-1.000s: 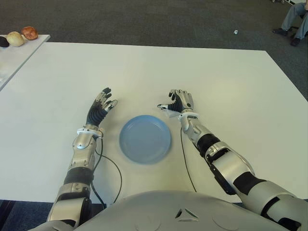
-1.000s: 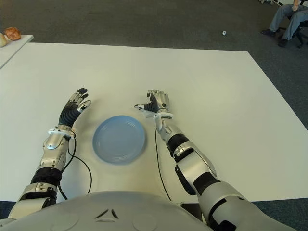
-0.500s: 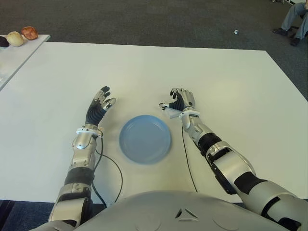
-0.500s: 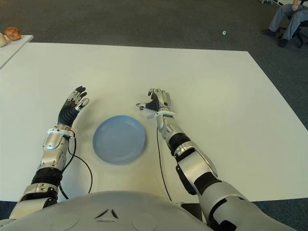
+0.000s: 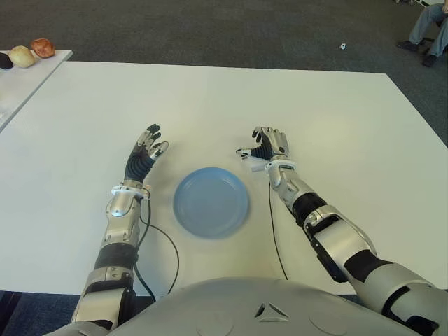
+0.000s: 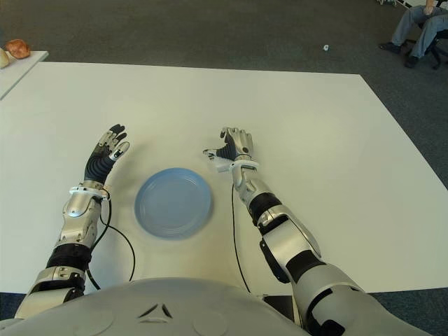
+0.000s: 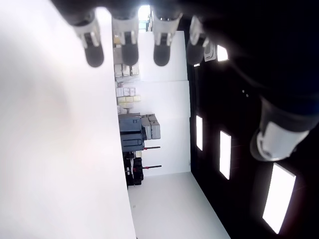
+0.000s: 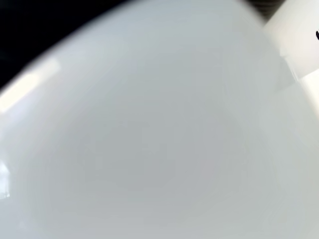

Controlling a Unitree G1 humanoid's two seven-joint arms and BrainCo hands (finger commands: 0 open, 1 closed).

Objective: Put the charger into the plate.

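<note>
Right robot hand (image 5: 268, 145) now farther right and away from the plate (image 5: 211, 201) than 1 second ago, fingers curled over the small white charger (image 5: 256, 164) on the counter (image 5: 336, 133). Looks like a regrasp or adjustment rather than a carry; charger not yet in the plate, just beside its far right edge. Cannot tell whether the grip is firm. Left robot hand (image 5: 145, 152) open, fingers straight, idle left of the plate.
</note>
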